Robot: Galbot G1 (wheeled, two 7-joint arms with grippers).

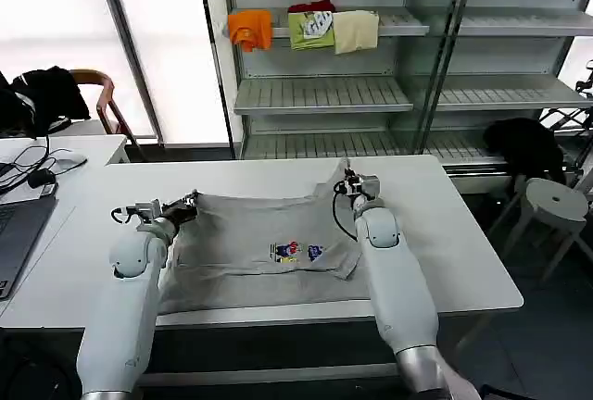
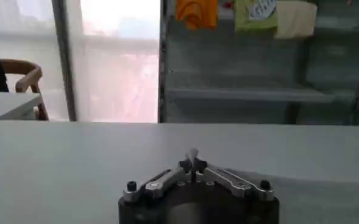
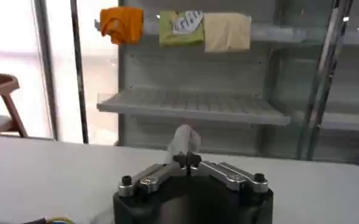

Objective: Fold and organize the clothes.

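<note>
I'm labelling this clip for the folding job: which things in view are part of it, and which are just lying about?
Part of the job:
- grey shirt on the white table
- left gripper, shut on the shirt's edge
- right gripper, shut on the shirt's edge

Just lying about:
- orange, green and cream garments on the shelf
- stool
- chair

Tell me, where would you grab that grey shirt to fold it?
By its two far corners, coming from above. The grey shirt lies flat on the white table, so only its edges lift easily. Both grippers do so: left gripper and right gripper are each shut on a far corner.
</note>
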